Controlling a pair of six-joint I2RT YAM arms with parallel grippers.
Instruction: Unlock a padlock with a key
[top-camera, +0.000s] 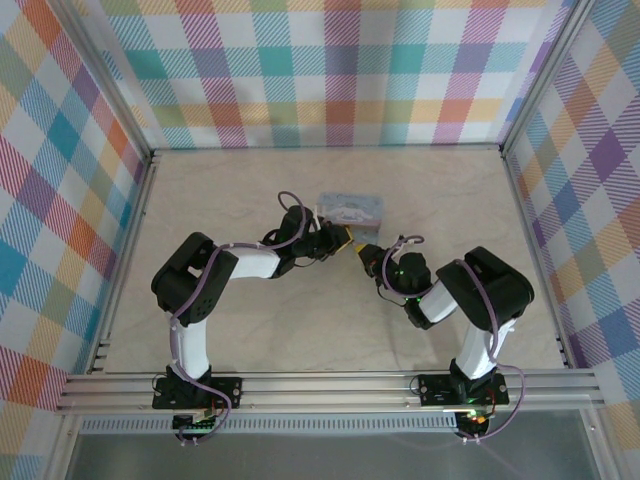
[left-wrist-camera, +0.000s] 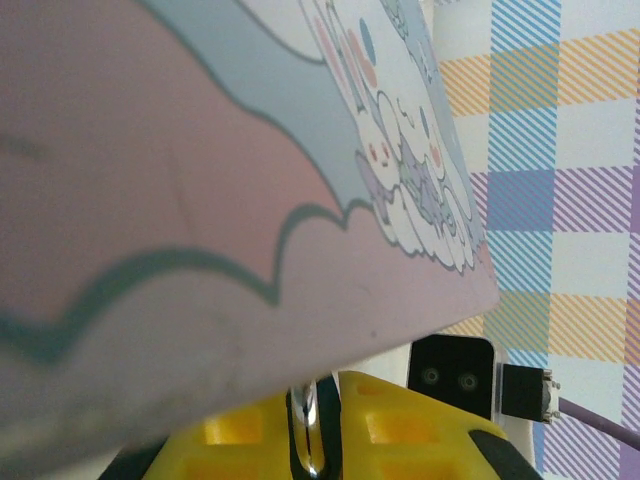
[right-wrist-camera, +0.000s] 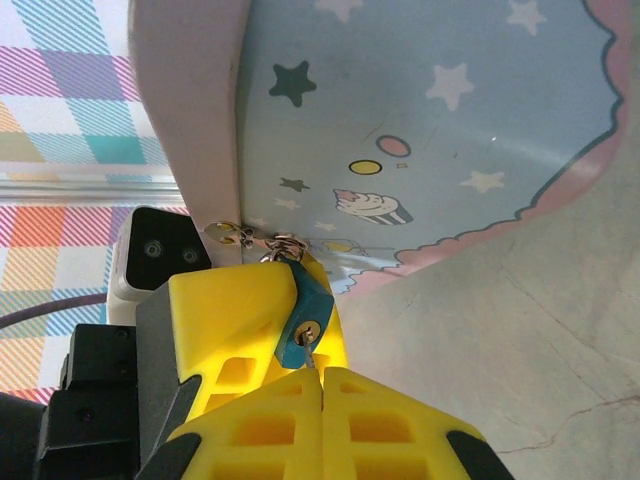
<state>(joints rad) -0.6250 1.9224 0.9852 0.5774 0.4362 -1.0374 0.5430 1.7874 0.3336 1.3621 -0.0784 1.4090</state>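
The small blue padlock (right-wrist-camera: 299, 303) hangs from the hasp (right-wrist-camera: 226, 233) of the pale blue cartoon tin (right-wrist-camera: 430, 120), with its brass keyhole facing me. My left gripper (left-wrist-camera: 318, 405) is shut on the padlock. One of its yellow fingers (right-wrist-camera: 225, 305) lies beside the lock body, and a silver part of the lock (left-wrist-camera: 308, 425) shows between them. Just below, my right gripper (right-wrist-camera: 322, 374) is shut on the key (right-wrist-camera: 314, 358), whose thin blade sits in the keyhole. From above, both grippers (top-camera: 350, 245) meet at the tin's near edge (top-camera: 350, 208).
The tin (left-wrist-camera: 200, 200) looms close over the left wrist camera. Plaid walls (top-camera: 330, 70) enclose the beige tabletop (top-camera: 250, 320) on three sides. An aluminium rail (top-camera: 330, 385) runs along the near edge by the arm bases.
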